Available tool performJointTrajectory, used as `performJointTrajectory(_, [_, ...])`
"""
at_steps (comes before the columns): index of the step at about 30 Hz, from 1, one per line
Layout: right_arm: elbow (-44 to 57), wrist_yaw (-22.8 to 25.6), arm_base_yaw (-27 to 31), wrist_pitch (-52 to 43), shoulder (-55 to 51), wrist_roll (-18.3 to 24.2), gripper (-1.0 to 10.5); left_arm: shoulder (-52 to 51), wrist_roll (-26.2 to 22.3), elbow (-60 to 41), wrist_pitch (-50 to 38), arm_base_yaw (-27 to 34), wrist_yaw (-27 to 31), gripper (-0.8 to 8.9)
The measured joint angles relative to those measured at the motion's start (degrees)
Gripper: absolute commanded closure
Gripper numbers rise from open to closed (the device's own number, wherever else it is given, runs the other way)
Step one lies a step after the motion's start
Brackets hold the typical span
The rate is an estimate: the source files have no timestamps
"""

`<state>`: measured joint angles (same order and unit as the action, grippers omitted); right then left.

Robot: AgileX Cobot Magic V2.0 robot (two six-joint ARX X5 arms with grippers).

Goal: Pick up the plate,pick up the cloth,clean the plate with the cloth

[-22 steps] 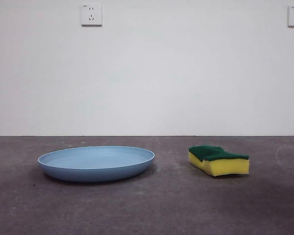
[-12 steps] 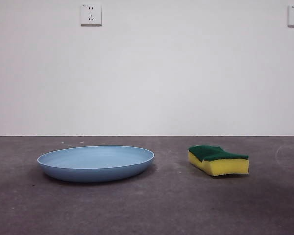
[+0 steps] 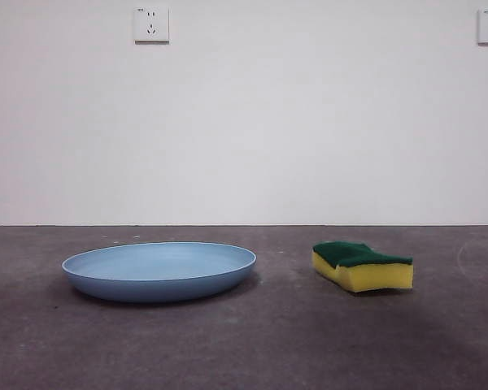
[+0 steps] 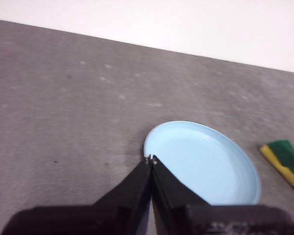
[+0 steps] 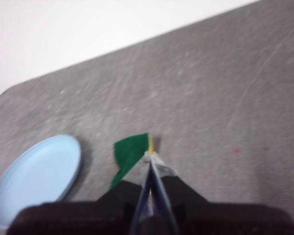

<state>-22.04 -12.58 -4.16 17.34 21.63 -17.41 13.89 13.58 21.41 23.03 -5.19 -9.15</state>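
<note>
On the grey table (image 3: 252, 341), the light-blue plate (image 3: 159, 270) lies flat toward the left, and the yellow sponge (image 3: 363, 266) with its green scouring top sits to its right, apart from it and a little nearer the wall. Neither arm reaches into the level view across the table. Seen from its own wrist, the left gripper (image 4: 150, 158) is held back short of the plate with its jaws pressed together on nothing. The right gripper (image 5: 150, 154) is held back short of the sponge, its jaws likewise closed and empty. Two white wall sockets (image 3: 151, 24) sit high on the wall behind.
</note>
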Motion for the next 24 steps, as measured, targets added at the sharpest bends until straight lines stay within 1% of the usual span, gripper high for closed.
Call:
performJointTrajectory(3, [-5.3,-3.4,0.0,2.4,6.4,0.7,9.5,6.6,0.0,4.7,1.2,0.0,-1.7,8.19])
performJointTrajectory(7, [-12.6,-7.8,0.0,7.4,15.4,4.0,9.5,15.9,-1.4,10.3,2.2,0.0,-3.1,8.18])
performJointTrajectory(12, [-21.7,-8.4,0.0,16.2,25.9,9.6,9.3,27.5,-3.7,16.2,4.6,0.0,-6.8,8.13])
performJointTrajectory(13, [-23.4,-8.4,0.0,17.7,27.7,10.6,9.1,30.0,-4.0,17.3,5.2,0.0,-7.6,8.13])
performJointTrajectory(15, [-26.0,-8.4,0.0,19.6,30.5,12.4,8.1,34.1,-4.4,19.1,6.4,0.0,-9.2,7.94])
performJointTrajectory(16, [-27.1,-8.4,0.0,20.4,31.8,13.0,7.4,36.0,-4.7,19.9,7.0,0.0,-10.1,7.31])
performJointTrajectory(17, [-27.9,-8.4,0.0,20.7,32.8,13.4,6.6,37.7,-5.0,20.6,7.4,0.0,-10.4,6.31])
performJointTrajectory(18, [-28.7,-8.4,0.0,20.7,33.9,13.8,5.7,40.0,-5.2,21.6,7.5,0.0,-10.6,4.78])
performJointTrajectory(19, [-29.1,-8.4,0.0,20.7,34.5,14.1,5.2,41.8,-5.5,22.4,7.5,0.0,-10.6,4.06])
performJointTrajectory(20, [-29.2,-8.4,0.0,20.7,34.7,14.2,5.0,43.4,-5.6,22.9,7.2,0.0,-10.6,4.07])
performJointTrajectory(24, [-29.2,-8.4,0.0,20.7,34.9,14.4,5.1,49.4,-5.6,25.2,3.1,0.0,-10.6,4.07])
